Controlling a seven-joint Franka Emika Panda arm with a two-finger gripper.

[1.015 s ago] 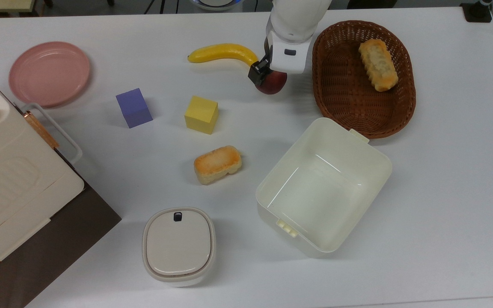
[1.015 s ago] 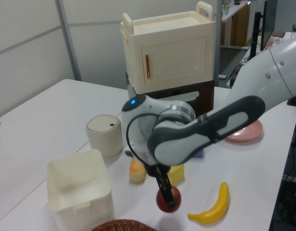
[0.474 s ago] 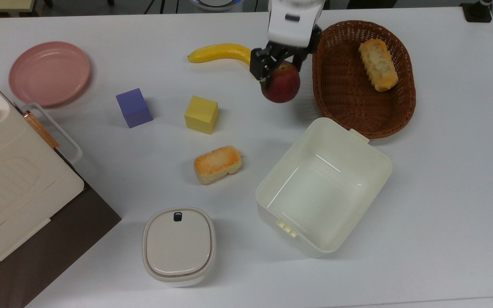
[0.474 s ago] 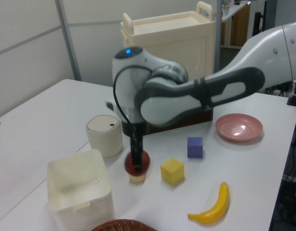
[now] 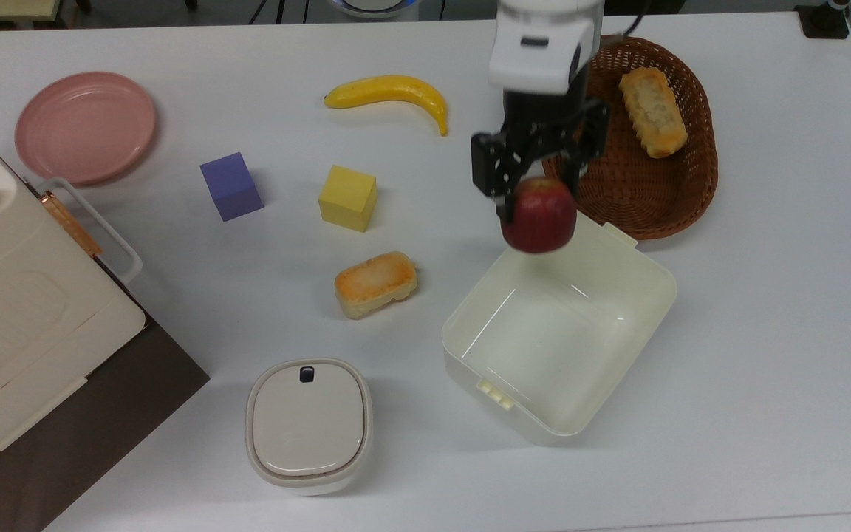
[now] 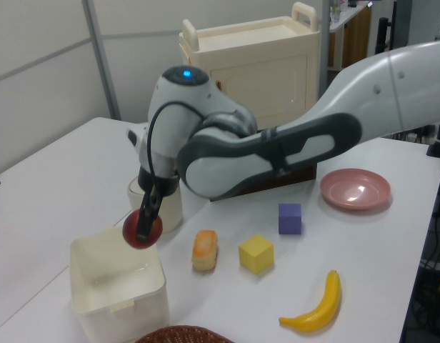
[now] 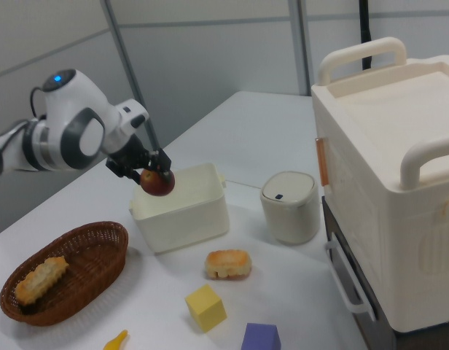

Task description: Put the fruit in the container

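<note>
Fruit (image 5: 539, 215) hangs clamped between the fingers of the gripper (image 5: 532, 193), above the 11 o'clock corner of the container (image 5: 640, 325) in the top view. Pickup looks done; carrying it further over the tub, lowering and releasing remain.

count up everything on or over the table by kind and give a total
Fruit: 2, the fruit in the gripper, the banana
Bread: 2
Cubes: 2
Vessels: 3, the container, wicker basket, lidded box
Plate: 1
Total: 10
</note>
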